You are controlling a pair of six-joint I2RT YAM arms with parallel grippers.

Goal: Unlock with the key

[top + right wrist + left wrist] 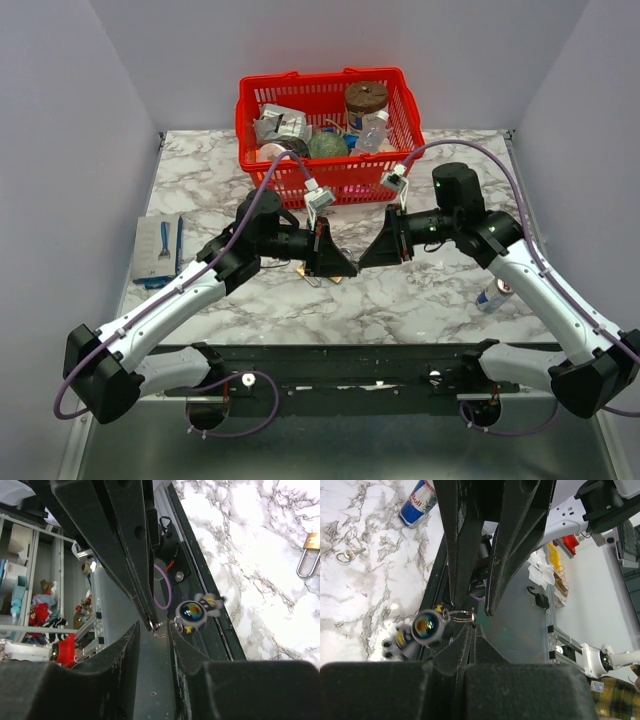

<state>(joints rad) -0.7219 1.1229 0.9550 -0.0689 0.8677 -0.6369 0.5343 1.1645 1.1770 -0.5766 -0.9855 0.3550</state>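
Note:
My left gripper [343, 266] [471, 624] is shut on the ring of a keychain [461, 615] and holds it above the table. A round grey charm with a rainbow lens [423, 627] hangs from the ring; the key itself is hidden between the fingers. My right gripper [370, 258] [153, 630] is open, its fingers either side of the left fingertips and the ring [159, 626]. A brass padlock [311, 541] with a silver shackle lies on the marble; it shows partly under the left gripper in the top view [306, 270].
A second small key on a ring [347, 555] lies on the marble. A Red Bull can [493, 295] lies at the right. A red basket [400, 90] of items stands at the back. A blue tool pack [160, 248] lies at the left edge.

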